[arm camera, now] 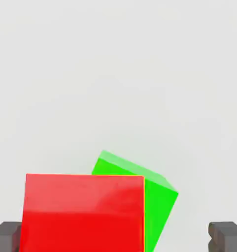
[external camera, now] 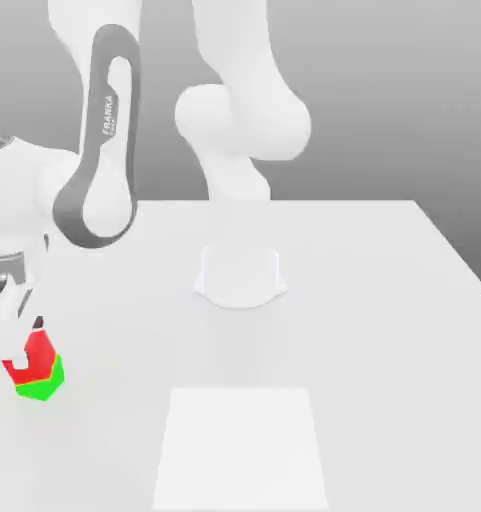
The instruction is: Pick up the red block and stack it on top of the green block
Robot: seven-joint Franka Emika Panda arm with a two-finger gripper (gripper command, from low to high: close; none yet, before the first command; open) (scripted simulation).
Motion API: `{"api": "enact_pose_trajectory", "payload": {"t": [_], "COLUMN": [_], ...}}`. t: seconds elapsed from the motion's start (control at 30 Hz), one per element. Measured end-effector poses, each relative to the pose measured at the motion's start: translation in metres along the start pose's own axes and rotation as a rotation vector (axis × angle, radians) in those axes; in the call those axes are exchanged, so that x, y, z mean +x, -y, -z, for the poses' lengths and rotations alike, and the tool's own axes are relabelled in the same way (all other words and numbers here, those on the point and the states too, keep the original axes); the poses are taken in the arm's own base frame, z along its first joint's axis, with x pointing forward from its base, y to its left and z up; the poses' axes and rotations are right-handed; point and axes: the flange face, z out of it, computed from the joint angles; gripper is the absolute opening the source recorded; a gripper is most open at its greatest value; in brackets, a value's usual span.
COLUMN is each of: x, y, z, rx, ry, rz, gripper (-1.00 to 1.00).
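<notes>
The red block sits on top of the green block at the exterior view's left, near the table's edge. In the hand view the red block covers most of the green block, which pokes out to one side, turned at an angle to it. My gripper hangs just above and around the red block. It is open: one dark fingertip stands well clear of the red block, while the other fingertip is right at its edge. My gripper straddles the stack.
The arm's round base stands at the middle back of the white table. A paler square patch lies on the table towards the front. The arm's grey-and-white link leans over the left side.
</notes>
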Motion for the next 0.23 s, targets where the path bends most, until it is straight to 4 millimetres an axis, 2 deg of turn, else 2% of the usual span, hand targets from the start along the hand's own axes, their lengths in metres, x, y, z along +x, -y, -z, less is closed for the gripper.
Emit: {"api": "enact_pose_trajectory", "payload": {"t": [0.03, 0.07, 0.23], "x": [0.0, 0.0, 0.001], "y": [-0.001, 0.0, 0.0], "z": [-0.006, -0.003, 0.045], "rx": [-0.001, -0.001, -0.001], "ry": [0.0, 0.0, 0.002], "rz": [0.0, 0.0, -0.002], "gripper": [1.0, 1.0, 1.0]}}
